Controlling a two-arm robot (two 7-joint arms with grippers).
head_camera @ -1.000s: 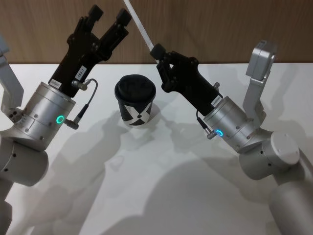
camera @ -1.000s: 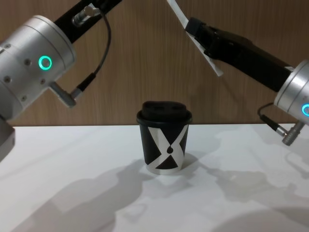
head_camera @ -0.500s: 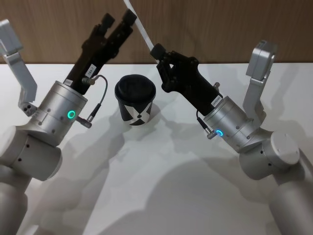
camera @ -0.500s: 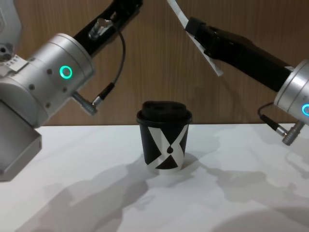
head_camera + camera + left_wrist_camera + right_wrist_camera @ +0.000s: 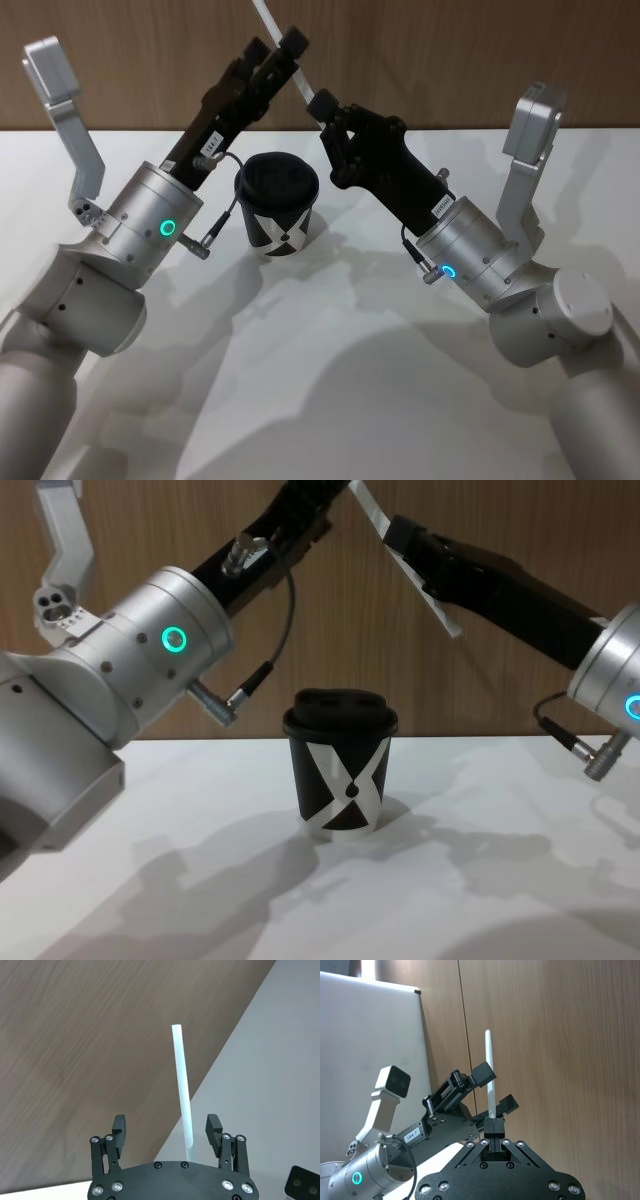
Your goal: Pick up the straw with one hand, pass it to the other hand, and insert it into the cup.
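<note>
My right gripper (image 5: 325,106) is shut on the thin white straw (image 5: 292,60) and holds it tilted in the air, above and behind the cup (image 5: 277,203). The cup is black with a white X pattern and a domed lid, and it stands upright on the white table (image 5: 340,772). My left gripper (image 5: 275,50) is raised beside the right one. In the left wrist view the left gripper (image 5: 166,1129) is open, with the straw (image 5: 182,1095) running between the fingers and clear of both. The right wrist view shows the straw (image 5: 490,1077) rising from the shut right gripper (image 5: 491,1123).
A wood-panelled wall (image 5: 450,50) stands right behind the white table (image 5: 330,380). Both forearms slope in over the table on either side of the cup.
My left arm has swung in toward the right, bringing its open fingers around the straw's upper part. The right arm, straw and cup have not moved.
</note>
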